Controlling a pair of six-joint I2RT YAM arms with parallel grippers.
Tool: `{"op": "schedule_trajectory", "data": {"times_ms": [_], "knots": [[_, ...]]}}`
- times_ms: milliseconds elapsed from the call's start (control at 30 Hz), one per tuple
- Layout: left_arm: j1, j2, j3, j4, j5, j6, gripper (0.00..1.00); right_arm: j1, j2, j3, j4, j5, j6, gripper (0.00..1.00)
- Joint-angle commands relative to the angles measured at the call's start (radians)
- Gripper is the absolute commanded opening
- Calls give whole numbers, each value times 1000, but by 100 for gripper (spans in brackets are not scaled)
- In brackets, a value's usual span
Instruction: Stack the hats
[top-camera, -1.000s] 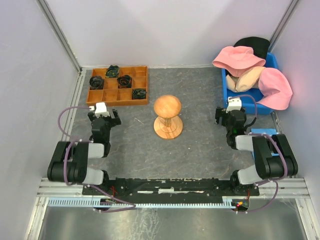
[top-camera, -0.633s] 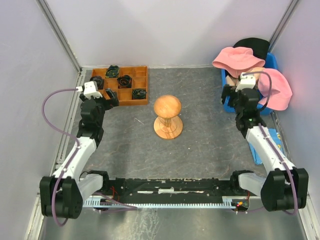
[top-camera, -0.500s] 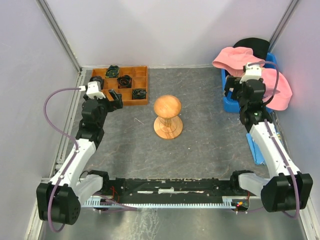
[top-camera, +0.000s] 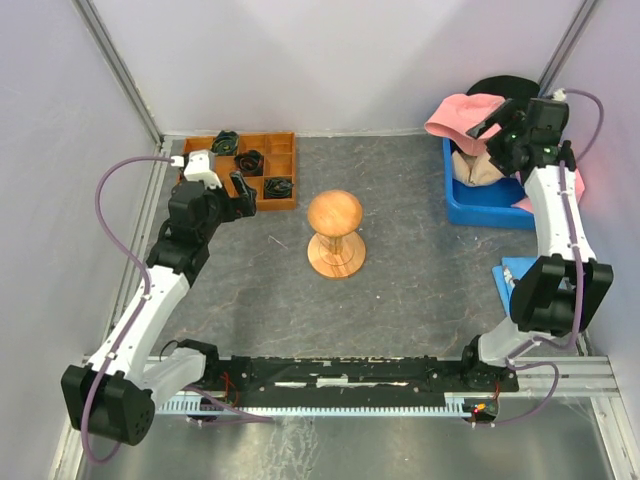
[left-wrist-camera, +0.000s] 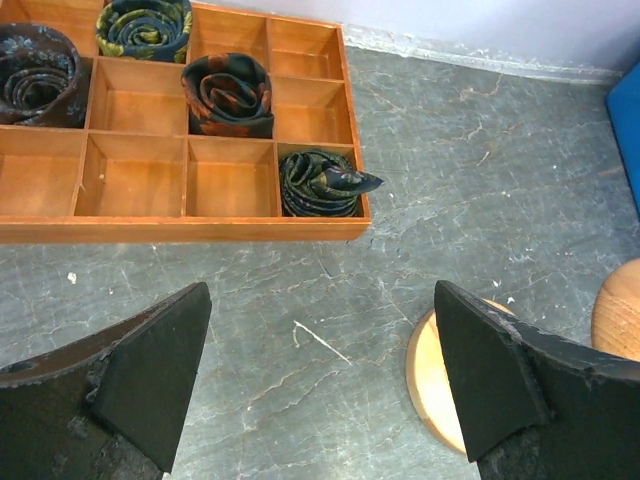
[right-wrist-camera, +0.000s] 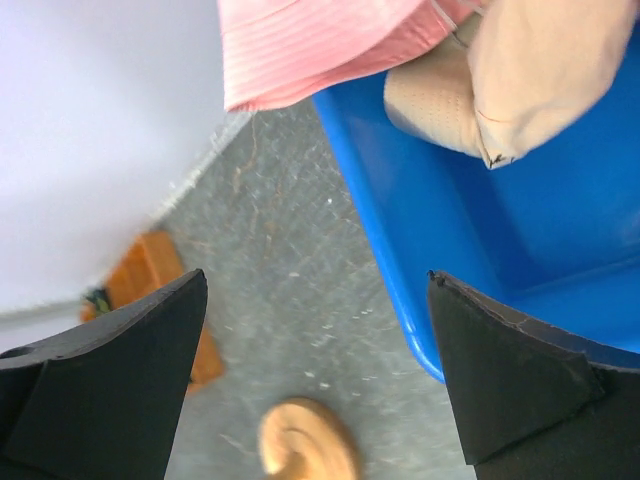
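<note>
- Left gripper (left-wrist-camera: 320, 290), fingers spread wide and empty, hovers near the compartment tray (left-wrist-camera: 180, 230).
- Wooden stand (top-camera: 335, 232) waits mid-table.
- Right gripper (right-wrist-camera: 316, 277), jaws wide and empty, hangs over the blue bin (top-camera: 480, 205) of heaped hats (top-camera: 480, 160); it should pinch the top pink hat (right-wrist-camera: 320, 40) by its brim, one layer only.

Bright, even, diffuse light from above; shadows faint and soft-edged. Overhead view sharp, its posts (top-camera: 115, 65) leaning outward toward the edges. Left wrist view crisp on the tray (left-wrist-camera: 180, 120). Right wrist view soft, with floor (right-wrist-camera: 290, 290) and stand (right-wrist-camera: 305, 440) smeared
</note>
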Motion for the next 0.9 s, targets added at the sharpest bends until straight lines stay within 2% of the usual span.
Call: {"op": "schedule_trajectory", "data": {"times_ms": [0,200,400,600,867], "knots": [[1,-30,26,-31,22,0,99,-42,50,55,-2,-83,380,99],[0,6,59,-29,72,-10,99,-55,147,37,139,-80,527,98],[-2,95,136,-11,138,-54,99,-56,271,85,230,-2,595,97],[-19,121,172,23,104,-68,99,-56,432,178,366,49,643,96],[-23,206,204,13,125,-82,99,-52,634,370,409,81,644,92]]}}
